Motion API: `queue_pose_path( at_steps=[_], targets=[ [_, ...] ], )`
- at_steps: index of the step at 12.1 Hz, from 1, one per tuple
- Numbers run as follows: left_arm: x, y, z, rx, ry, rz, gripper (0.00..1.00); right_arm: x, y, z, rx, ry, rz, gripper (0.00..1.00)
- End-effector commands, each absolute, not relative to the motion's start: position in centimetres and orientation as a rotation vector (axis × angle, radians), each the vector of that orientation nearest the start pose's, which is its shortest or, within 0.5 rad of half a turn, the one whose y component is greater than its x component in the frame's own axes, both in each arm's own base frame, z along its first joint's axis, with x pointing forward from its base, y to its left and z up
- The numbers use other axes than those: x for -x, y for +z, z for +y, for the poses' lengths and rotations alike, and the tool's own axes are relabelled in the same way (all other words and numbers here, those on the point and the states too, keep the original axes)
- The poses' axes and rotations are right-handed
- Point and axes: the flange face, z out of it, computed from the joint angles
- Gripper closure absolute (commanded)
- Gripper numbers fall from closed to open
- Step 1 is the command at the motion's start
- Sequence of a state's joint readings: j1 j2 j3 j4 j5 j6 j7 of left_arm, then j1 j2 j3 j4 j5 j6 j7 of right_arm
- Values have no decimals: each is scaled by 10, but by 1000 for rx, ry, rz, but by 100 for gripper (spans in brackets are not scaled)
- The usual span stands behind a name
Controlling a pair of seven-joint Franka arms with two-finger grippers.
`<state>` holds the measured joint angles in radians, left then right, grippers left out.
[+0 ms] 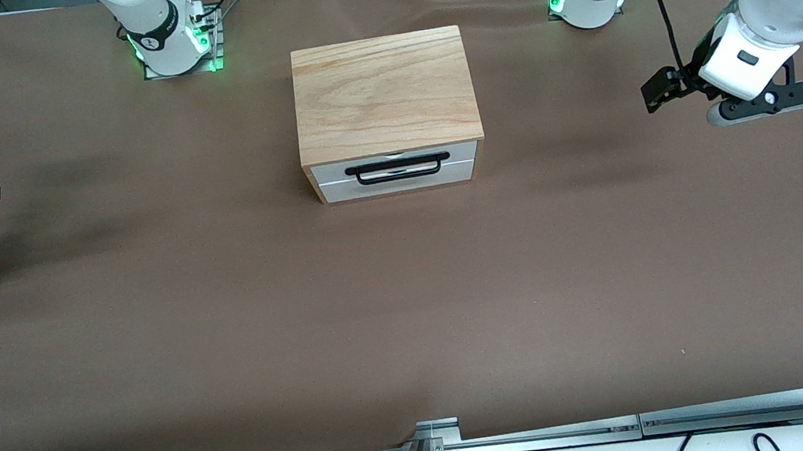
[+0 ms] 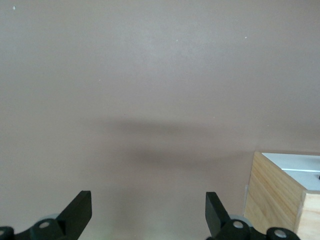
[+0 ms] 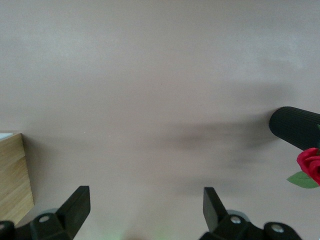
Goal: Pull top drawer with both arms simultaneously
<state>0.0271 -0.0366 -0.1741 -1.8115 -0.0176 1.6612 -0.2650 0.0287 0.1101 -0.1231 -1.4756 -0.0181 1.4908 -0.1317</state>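
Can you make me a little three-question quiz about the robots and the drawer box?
1. True or false: the top drawer is pulled out of the box.
2. Which is right about the left gripper?
A. It grips the handle.
B. It is open over bare table, toward the left arm's end.
C. It rests on the box.
3. Fill in: in the right wrist view, the right gripper is ____.

Key:
1. False. The drawer's white front sits flush in the box.
2. B.
3. Open, holding nothing, over bare table.
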Motion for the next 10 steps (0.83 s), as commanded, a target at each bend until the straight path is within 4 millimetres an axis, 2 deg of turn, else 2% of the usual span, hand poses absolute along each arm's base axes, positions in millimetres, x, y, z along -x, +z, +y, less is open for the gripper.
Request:
queue_pose_path(
  at_steps=[1, 6, 10],
  targets=[
    [-545, 525, -81, 3146, 158, -207, 0, -580, 605, -48, 3167, 153, -78, 0],
    [-555, 482, -81, 3163, 69, -214, 0, -581, 603, -48, 3162, 159, -72, 0],
    [-552, 427, -81, 3170, 28, -215, 0, -580, 603, -55, 3162, 160, -57, 0]
  ],
)
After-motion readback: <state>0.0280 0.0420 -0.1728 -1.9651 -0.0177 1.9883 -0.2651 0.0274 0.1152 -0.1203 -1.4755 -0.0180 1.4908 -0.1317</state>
